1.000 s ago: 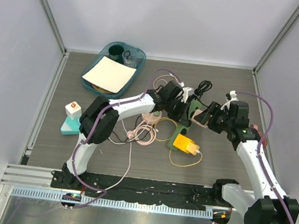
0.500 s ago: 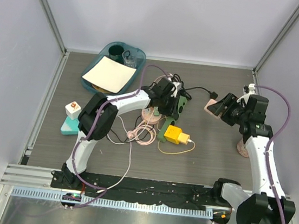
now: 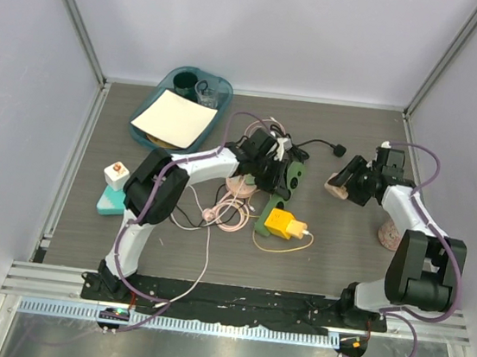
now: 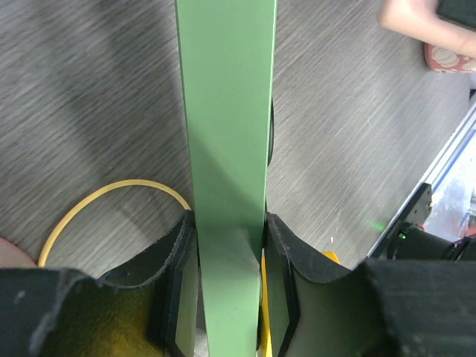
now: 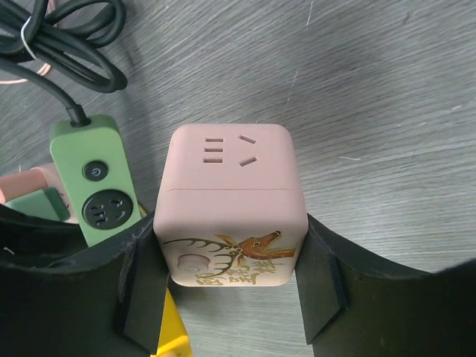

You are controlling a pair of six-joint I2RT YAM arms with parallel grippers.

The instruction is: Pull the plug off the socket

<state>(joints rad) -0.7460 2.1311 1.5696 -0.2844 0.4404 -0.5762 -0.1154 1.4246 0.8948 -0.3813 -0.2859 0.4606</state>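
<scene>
Clutter first, at the left of the top view: a teal tray (image 3: 226, 86) in the upper left with a sheet of paper in it, and below it a small white-and-teal block (image 3: 114, 191), both well apart from the work.

Centre of the frame: the left end effector (image 4: 229, 256) is clamped on the green power strip (image 4: 227, 111). Its wrist view shows both fingers pressed flat against the strip's long sides. A yellow block (image 3: 281, 223) with a thin yellow lead lies touching the strip's lower end. We cannot tell whether it is plugged in or only lying against it. A black cord (image 3: 317, 143) trails from the strip's upper end toward the upper right.

Right of centre: the right end effector (image 5: 230, 253) is closed on the pink cube adapter (image 5: 230, 186), one finger on each side and the slotted face turned toward the wrist. In that view the strip's round socket, below its power button, stands empty. The cube is well apart from the strip, with bare surface (image 3: 341, 261) between them.

Our reading: the pulling step looks done. One arm anchors the strip, the other holds the cube clear of it, and nothing joins the two.

Next move, as we judge it: lower the cube onto open surface at the right, clear of the black cord, then part the fingers and lift away. The left arm can let go of the strip afterwards. If the yellow block is the plug that was meant, a fresh grasp on it would be needed while the strip is held down.
</scene>
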